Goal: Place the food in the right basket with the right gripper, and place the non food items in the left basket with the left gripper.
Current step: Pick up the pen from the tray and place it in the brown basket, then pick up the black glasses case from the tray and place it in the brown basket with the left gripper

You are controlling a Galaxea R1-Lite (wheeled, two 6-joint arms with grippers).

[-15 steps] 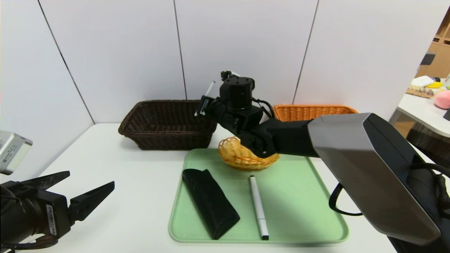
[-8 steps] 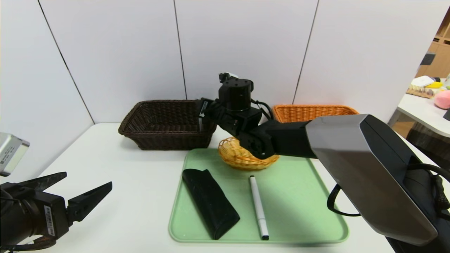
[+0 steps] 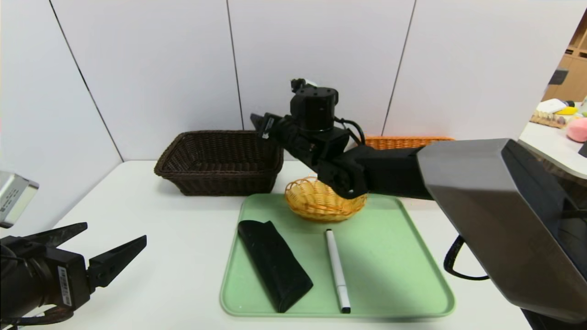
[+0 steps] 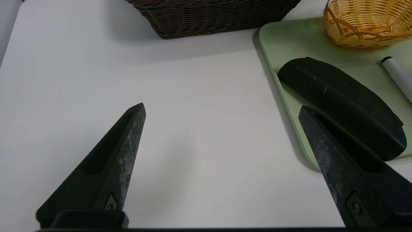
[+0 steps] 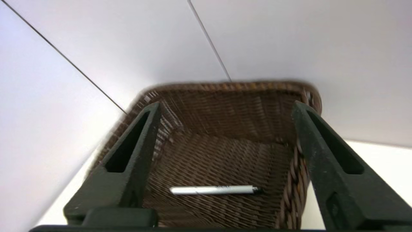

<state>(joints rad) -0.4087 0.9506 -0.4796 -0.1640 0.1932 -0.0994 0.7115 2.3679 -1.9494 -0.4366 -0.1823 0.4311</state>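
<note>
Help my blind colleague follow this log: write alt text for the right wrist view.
The right gripper's open black fingers frame a dark brown wicker basket, with a slim white pen lying on its woven floor. Nothing is held between the fingers; behind the basket stands a plain pale wall.

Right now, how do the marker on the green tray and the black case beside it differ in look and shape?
The marker is white with black ends, while the black case is dark all over. The marker is a thin straight stick; the black case is much wider and bulkier. The marker's far end leans only slightly to the left, whereas the black case slants more strongly. Both lie on the green tray.
</note>
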